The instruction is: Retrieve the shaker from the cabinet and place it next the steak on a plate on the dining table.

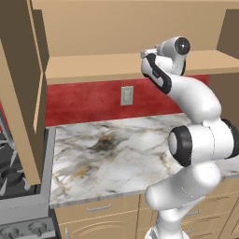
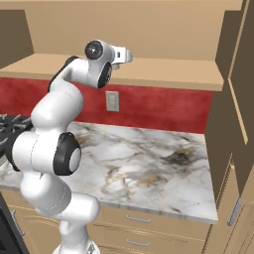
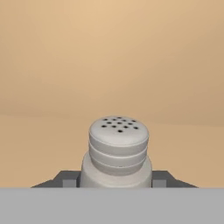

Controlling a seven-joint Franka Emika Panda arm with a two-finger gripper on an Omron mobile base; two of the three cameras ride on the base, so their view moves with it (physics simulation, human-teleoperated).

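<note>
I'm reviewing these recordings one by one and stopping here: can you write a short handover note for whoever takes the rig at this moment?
Gripper: shut on the shaker, one finger on each side of its body, perforated cap toward the camera.
Where: the arm reaches up into the open cabinet; the shaker stands upright at the wooden shelf, cabinet back wall behind it. Whether it is lifted off the shelf I cannot tell.
Below: a marble counter with a red backsplash.
Done: shaker reached and gripped.
Left: draw it out of the cabinet, drive to the dining table, set it beside the steak on the plate, release.
</note>
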